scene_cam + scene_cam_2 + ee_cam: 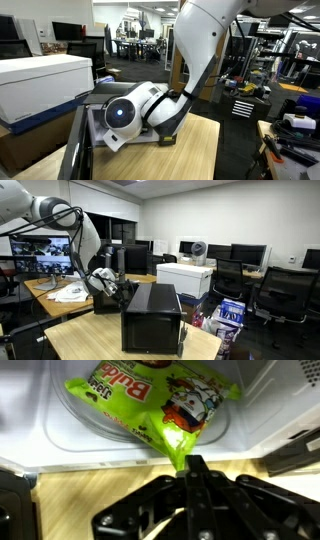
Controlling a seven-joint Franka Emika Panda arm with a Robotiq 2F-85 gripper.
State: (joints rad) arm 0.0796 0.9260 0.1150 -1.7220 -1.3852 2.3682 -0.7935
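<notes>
Fingers [196,476] are clenched on the lower corner of the green noodle packet [150,405], which lies flat inside the microwave [35,420] with only that corner poking toward the opening. The corner pinch looks deliberate: it's the one bit reachable without pushing the wrist deep into the cavity. The microwave sits on the wooden worktop [95,338], so the arm [62,215] comes in low and angled downward at its front.

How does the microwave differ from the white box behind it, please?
The microwave is black outside; the box is white. The microwave stands on the wooden table; the box sits farther back. The gripper pinches a green bag lying in the microwave; nothing touches the box. Both are boxy.
</notes>
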